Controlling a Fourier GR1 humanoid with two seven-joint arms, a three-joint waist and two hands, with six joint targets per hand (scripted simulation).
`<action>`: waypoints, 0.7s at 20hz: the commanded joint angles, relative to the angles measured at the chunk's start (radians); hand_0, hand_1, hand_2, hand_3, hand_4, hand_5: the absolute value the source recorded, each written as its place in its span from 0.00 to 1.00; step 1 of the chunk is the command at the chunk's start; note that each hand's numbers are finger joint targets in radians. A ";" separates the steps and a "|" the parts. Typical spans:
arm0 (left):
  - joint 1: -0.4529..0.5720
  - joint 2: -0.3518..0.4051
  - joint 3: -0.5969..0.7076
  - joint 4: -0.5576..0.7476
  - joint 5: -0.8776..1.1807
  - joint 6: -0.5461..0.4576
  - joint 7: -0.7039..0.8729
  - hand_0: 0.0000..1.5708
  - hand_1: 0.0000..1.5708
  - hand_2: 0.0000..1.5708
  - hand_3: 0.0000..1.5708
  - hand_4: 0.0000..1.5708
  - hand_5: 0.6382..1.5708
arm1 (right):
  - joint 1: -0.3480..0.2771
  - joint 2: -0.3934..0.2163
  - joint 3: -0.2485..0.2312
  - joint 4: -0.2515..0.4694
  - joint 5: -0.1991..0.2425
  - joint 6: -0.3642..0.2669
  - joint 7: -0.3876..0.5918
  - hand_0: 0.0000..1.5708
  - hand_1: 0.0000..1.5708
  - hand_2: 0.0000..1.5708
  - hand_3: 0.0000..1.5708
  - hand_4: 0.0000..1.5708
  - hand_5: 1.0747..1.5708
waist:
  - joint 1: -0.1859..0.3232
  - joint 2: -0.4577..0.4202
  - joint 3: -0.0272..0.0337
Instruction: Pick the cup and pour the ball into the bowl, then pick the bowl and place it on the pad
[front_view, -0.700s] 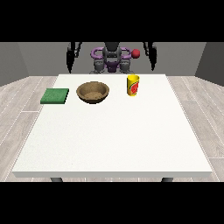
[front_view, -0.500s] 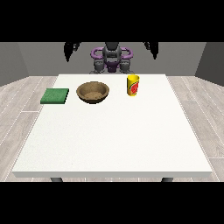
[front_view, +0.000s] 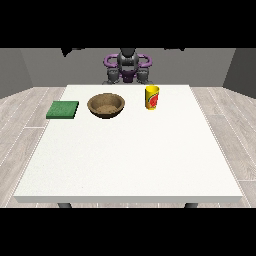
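Three things sit near the table's (front_view: 130, 160) far edge: pad (front_view: 63, 109) by the left edge, bowl (front_view: 105, 105) beside it, cup (front_view: 152, 97) upright further right, apart from the bowl. Only the tips of the hands show, so their state cannot be told; nothing is held.

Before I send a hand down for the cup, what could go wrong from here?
The yellow cup stands upright well apart from the brown bowl, but a sideways approach might still bump the bowl. The bowl sits between the cup and the green pad, near the pad's edge; a nudge could shove it into the pad. No ball is visible, so I cannot confirm the cup holds one.
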 joint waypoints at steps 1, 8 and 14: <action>-0.004 0.019 0.061 0.027 0.040 -0.040 -0.082 0.00 0.00 0.00 0.00 0.00 0.97 | -0.003 -0.059 -0.088 0.007 -0.097 0.096 -0.031 0.00 0.00 0.00 0.00 0.00 1.00 | -0.010 0.075 -0.0005; -0.081 0.023 0.094 0.174 0.020 -0.080 -0.271 0.00 0.00 0.00 0.00 0.00 0.95 | -0.074 -0.017 -0.079 0.068 -0.048 0.073 -0.130 0.00 0.00 0.00 0.00 0.00 1.00 | -0.016 0.203 -0.0006; -0.123 0.004 0.129 0.399 -0.037 -0.062 -0.516 0.00 0.00 0.00 0.00 0.00 0.95 | -0.051 0.035 -0.008 0.043 0.005 0.084 -0.206 0.00 0.00 0.00 0.00 0.00 1.00 | -0.082 0.275 -0.0011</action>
